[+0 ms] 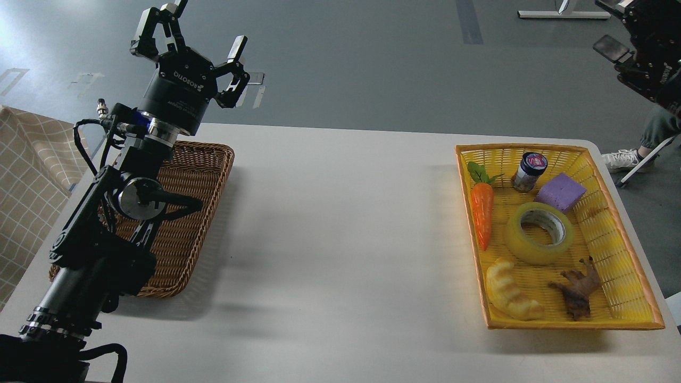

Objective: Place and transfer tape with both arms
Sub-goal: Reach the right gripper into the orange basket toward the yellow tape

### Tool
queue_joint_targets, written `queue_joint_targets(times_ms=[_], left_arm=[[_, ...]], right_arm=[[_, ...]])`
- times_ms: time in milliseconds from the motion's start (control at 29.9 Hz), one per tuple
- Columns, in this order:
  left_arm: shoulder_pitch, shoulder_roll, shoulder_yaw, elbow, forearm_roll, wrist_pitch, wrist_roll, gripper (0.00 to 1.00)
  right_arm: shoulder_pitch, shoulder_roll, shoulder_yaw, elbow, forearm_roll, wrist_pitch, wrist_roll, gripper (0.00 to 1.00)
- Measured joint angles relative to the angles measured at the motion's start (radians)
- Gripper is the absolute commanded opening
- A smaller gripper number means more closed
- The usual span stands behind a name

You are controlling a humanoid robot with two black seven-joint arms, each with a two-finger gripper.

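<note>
left gripper (205, 40) hangs spread and empty above the wicker basket (213, 159). tape (539, 232) lies flat in the yellow basket (628, 244), crowded by croissant (511, 298), carrot (482, 213) and purple block (560, 192); a grab could snag them. right gripper (620, 53), top corner: can't tell its state.
</note>
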State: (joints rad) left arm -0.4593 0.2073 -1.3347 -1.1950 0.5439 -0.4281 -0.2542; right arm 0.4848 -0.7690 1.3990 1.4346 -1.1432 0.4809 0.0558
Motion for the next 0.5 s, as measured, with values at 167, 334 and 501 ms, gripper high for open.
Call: queue_joint_targets(times_ms=[167, 334, 501], left_arm=[[0.007, 0.0, 0.0, 0.0, 0.003, 0.0, 0.0, 0.98], [0.008, -0.009, 0.0, 0.0, 0.005, 0.0, -0.001, 0.98], [0.008, -0.019, 0.0, 0.0, 0.006, 0.0, -0.001, 0.98]], right_arm=[[-0.043, -0.07, 0.001, -0.007, -0.072, 0.008, 0.081, 1.0], [-0.079, -0.086, 0.001, -0.006, -0.175, 0.008, 0.086, 1.0], [-0.149, -0.082, -0.001, -0.006, -0.446, -0.014, 0.079, 1.0]])
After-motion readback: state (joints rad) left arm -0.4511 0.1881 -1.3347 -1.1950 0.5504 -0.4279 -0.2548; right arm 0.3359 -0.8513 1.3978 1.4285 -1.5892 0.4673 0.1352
